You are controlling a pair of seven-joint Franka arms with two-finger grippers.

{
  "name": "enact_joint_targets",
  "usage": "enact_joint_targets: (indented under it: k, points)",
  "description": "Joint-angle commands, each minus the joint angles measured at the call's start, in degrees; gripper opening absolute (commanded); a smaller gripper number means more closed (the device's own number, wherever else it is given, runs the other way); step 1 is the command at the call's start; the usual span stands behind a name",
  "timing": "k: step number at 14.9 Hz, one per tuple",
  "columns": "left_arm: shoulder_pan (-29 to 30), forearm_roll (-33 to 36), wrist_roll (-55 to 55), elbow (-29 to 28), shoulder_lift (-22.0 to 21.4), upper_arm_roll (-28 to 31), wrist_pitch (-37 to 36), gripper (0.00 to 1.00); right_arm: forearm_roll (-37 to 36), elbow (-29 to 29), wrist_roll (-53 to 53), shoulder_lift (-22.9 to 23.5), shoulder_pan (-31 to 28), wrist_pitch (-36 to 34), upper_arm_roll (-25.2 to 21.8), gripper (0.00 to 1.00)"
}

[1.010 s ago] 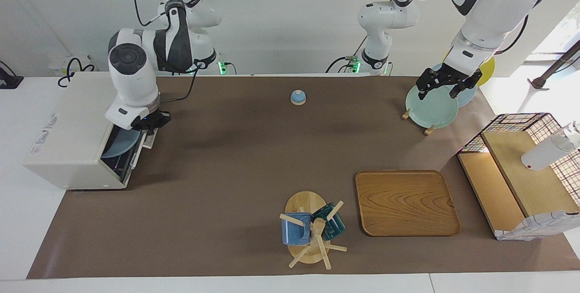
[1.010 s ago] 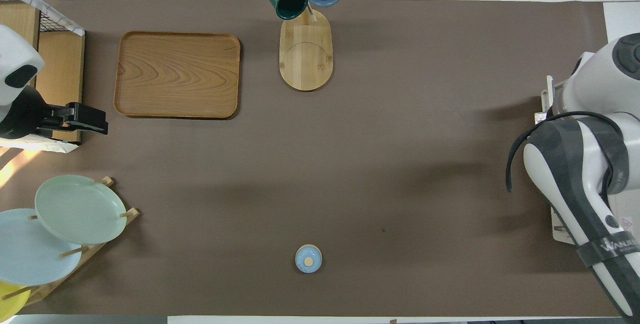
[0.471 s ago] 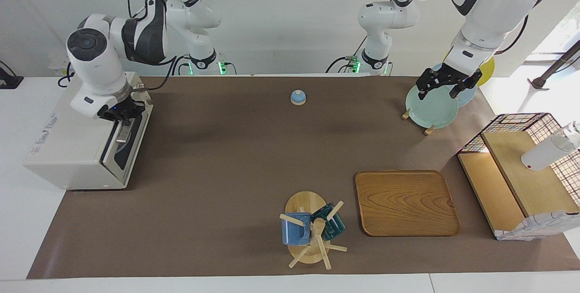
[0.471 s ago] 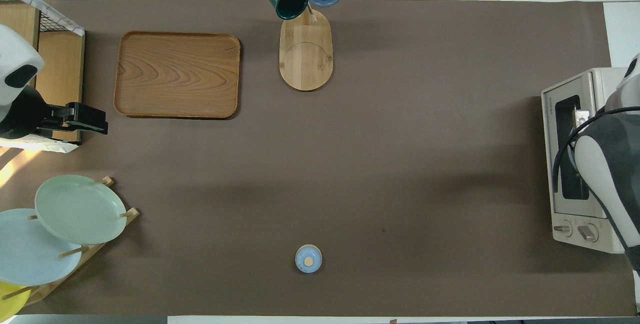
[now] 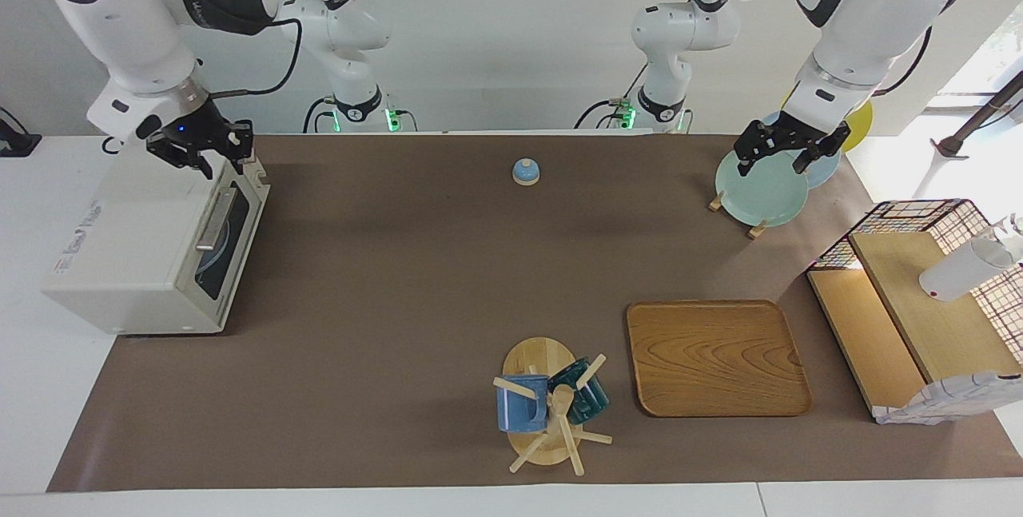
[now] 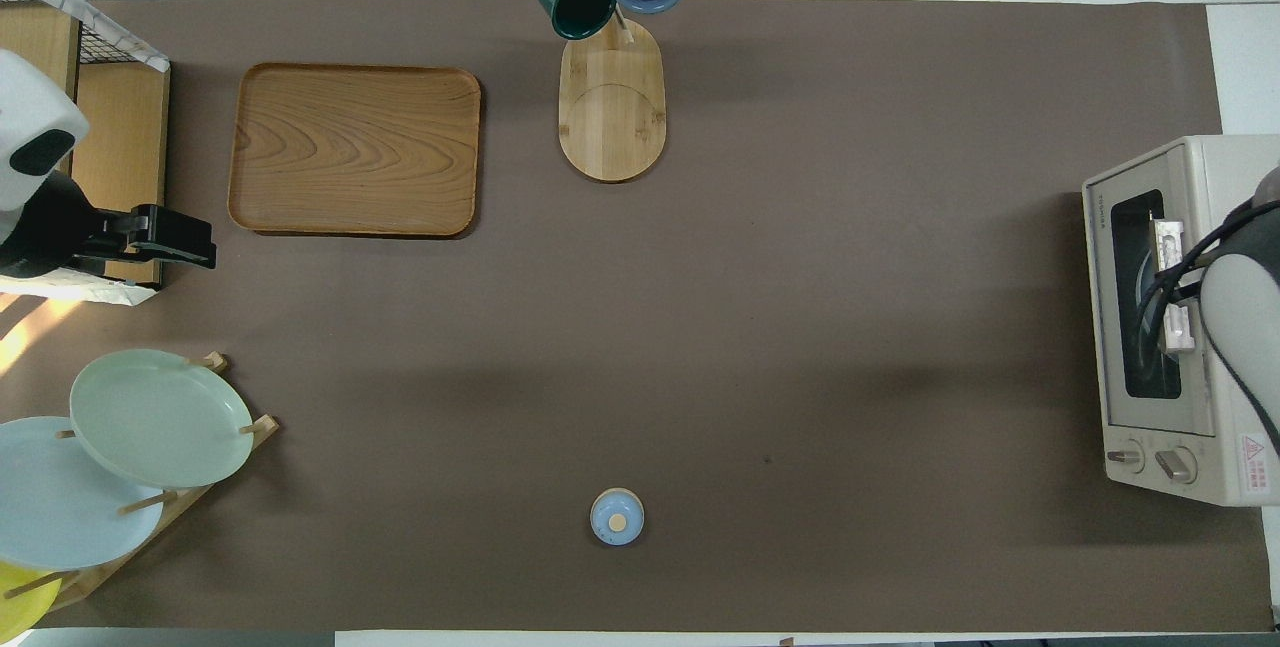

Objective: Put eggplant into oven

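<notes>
The off-white oven (image 5: 120,253) stands at the right arm's end of the table, its dark glass door (image 5: 229,239) shut; it also shows in the overhead view (image 6: 1225,167). A pale blue plate (image 5: 214,260) shows through the glass. The eggplant is hidden; I cannot see it in either view. My right gripper (image 5: 201,151) is open and empty, raised over the oven's top edge just above the door. My left gripper (image 5: 787,153) is open and empty, waiting over the plate rack (image 5: 759,189).
A small blue bell (image 5: 525,172) sits mid-table near the robots. A wooden tray (image 5: 717,357) and a mug tree (image 5: 551,409) with two mugs lie farther from the robots. A wire-mesh wooden shelf (image 5: 919,301) stands at the left arm's end.
The oven door has swung up from open to shut. My right gripper has let go of it and risen over the oven's top. The left arm has not moved.
</notes>
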Motion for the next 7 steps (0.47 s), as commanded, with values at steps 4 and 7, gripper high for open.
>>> enact_joint_targets:
  k: [4, 7]
  points:
    - [0.64, -0.71, 0.64, -1.05, -1.05, -0.31, -0.13, 1.0, 2.24, 0.39, 4.25, 0.89, 0.24, -0.46, -0.01, 1.0]
    - [0.64, -0.71, 0.64, -1.05, -1.05, -0.31, -0.13, 1.0, 2.33, 0.39, 4.34, 0.98, 0.33, 0.5, -0.01, 1.0]
